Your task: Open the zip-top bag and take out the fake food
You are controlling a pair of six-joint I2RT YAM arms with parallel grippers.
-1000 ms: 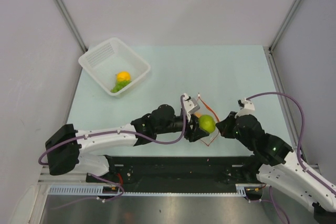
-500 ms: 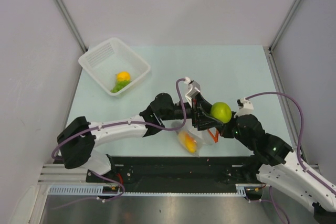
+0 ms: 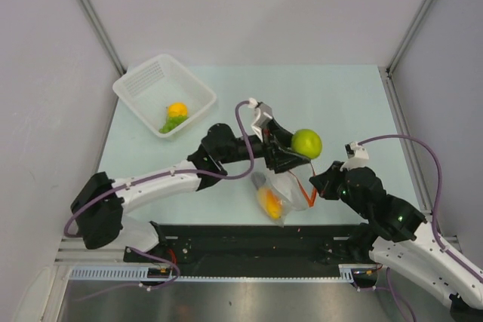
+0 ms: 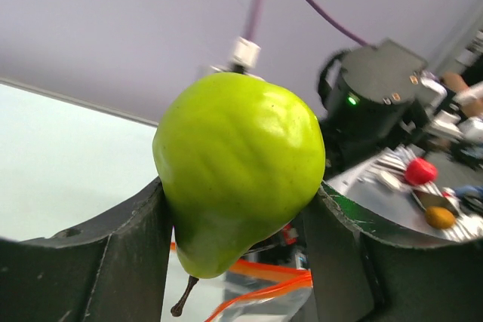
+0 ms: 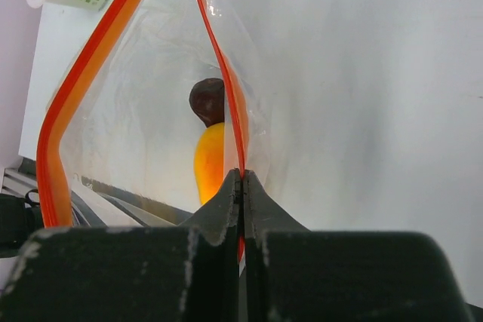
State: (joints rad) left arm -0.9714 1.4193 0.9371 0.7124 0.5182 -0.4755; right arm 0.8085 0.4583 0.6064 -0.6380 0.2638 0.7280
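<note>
Pinched the zip-top bag (image 5: 151, 111) by its zip strip (image 5: 215, 50) in the fully closed right gripper (image 5: 241, 175), near the front edge, right of centre, with an orange fruit (image 5: 210, 164) and a small dark piece (image 5: 207, 101) inside. Clamped the green pear (image 4: 238, 167) in the left gripper (image 4: 240, 216) just beyond, clear of the bag. Risked dropping the glossy pear short of the far-left white basket (image 3: 132, 88), and spilling the bag on a slipped pinch.

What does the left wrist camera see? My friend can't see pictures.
A glossy green plastic pear fills the view, squeezed between the dark fingers of the left end effector. Below it peeks the red-orange zip strip of a clear plastic bag.
</note>
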